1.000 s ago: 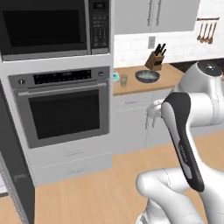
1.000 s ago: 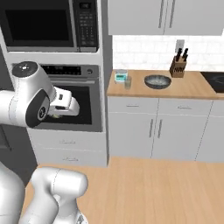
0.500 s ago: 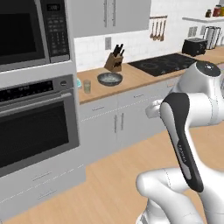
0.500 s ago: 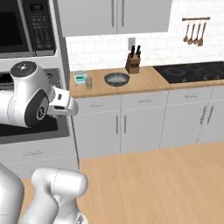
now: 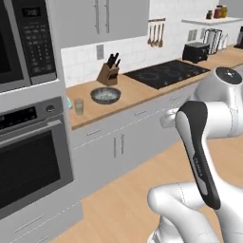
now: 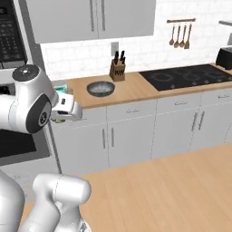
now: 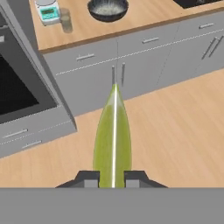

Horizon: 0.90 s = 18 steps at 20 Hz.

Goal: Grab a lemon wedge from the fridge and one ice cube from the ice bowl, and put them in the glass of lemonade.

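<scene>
While the wedge [image 7: 113, 140] is being gripped in the pincer [image 7: 112, 178], the carrying step is being done; next, the glass [image 7: 66, 20] on the tabletop [image 7: 131, 19] likely needs approaching.

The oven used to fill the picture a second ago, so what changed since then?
The base turned right, so the view swung from the black built-in oven toward the wooden counter; the things themselves did not move. The end effector stays shut on the yellow-green lemon wedge. The dark-rimmed ice bowl and clear glass of lemonade stand as before.
</scene>
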Available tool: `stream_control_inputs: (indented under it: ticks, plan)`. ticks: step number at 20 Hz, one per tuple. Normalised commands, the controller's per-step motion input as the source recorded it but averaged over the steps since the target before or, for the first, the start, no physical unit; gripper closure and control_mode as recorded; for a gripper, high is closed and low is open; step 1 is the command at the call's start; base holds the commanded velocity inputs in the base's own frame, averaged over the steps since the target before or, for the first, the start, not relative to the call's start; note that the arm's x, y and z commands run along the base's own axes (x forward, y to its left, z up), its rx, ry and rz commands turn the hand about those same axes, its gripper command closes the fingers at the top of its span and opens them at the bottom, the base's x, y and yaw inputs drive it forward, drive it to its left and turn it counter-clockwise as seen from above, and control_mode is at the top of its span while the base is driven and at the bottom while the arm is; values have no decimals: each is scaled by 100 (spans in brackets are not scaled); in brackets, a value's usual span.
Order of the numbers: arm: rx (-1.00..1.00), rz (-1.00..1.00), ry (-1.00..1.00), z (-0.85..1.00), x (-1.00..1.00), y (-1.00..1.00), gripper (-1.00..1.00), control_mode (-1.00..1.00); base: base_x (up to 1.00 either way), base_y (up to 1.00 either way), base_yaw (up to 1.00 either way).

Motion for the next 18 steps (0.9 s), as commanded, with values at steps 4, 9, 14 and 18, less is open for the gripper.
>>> stream_control_inputs:
  ticks: [4, 9, 14, 18]
  plan:
    - [0, 0, 0, 0, 0, 0, 100, 100, 100, -4, 2]
    - [0, 0, 0, 0, 0, 0, 100, 100, 94, 0, 20]
    - [0, 0, 0, 0, 0, 0, 100, 100, 65, -16, 42]
    - [0, 0, 0, 0, 0, 0, 100, 100, 31, -80, 52]
